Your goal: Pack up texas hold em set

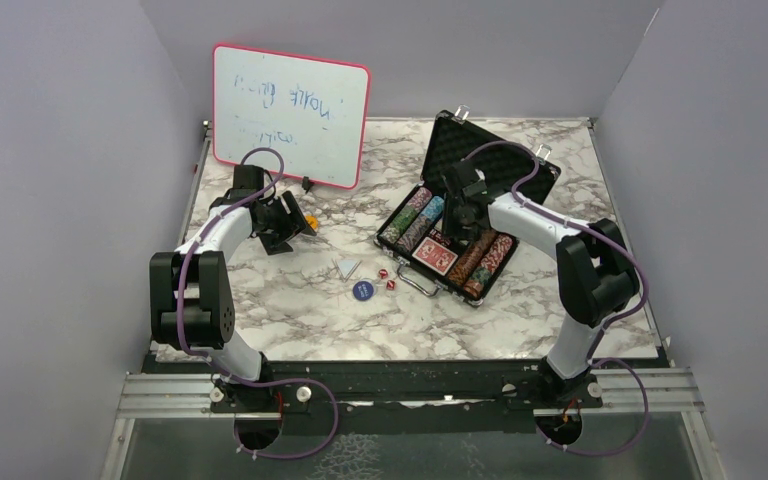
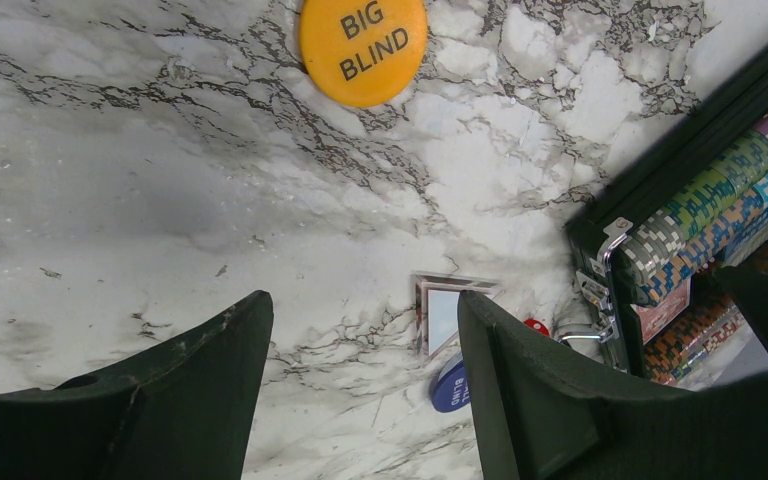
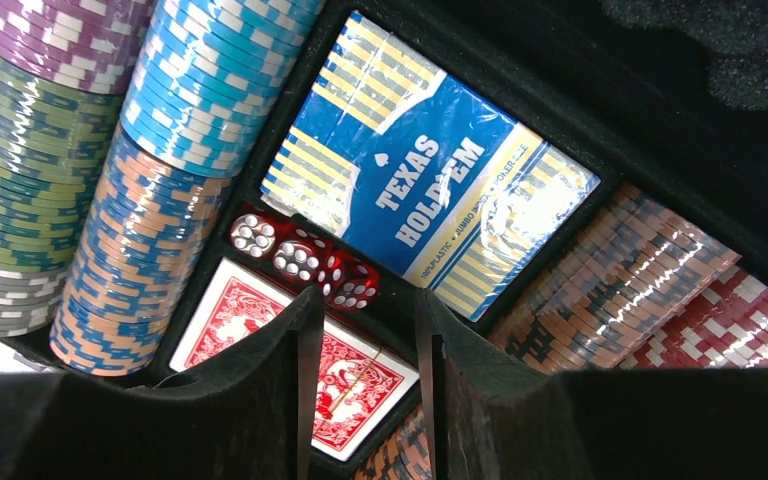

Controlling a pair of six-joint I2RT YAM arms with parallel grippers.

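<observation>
**A:** Where is everything?

**B:** The case (image 1: 453, 148) lies open. Chips (image 3: 190, 100) fill its rows on both sides, and cards (image 3: 250, 325) and a blue deck (image 3: 430, 165) sit in the middle. Three dice (image 3: 305, 258) sit in the slot between the two decks. Two loose dice (image 1: 382, 274) lie just beside the handle, outside the case, with the blue button (image 1: 362, 291) a little further out. The orange button (image 2: 363, 45) is well away from the case, off its left end.

**A:** And the grippers?

**B:** The right gripper (image 3: 360, 315) hangs low inside the case, over the cards. Its jaws are slightly apart with nothing between them. The left gripper (image 2: 360, 320) is spread wide and empty. The orange button lies ahead of its fingers, not between them.

**A:** What worries you?

**B:** First, the right fingers are very close to the dice in the case. A slanted lift could knock one out of the slot or drag a card up.

Second, both buttons lie flat on the marble. A pinch that comes in too high would probably skid them away.

The loose dice are tiny and could roll or shoot out from the pads.

Lastly, if the left arm heads for the case while the right arm is in it, the two could collide.
</observation>
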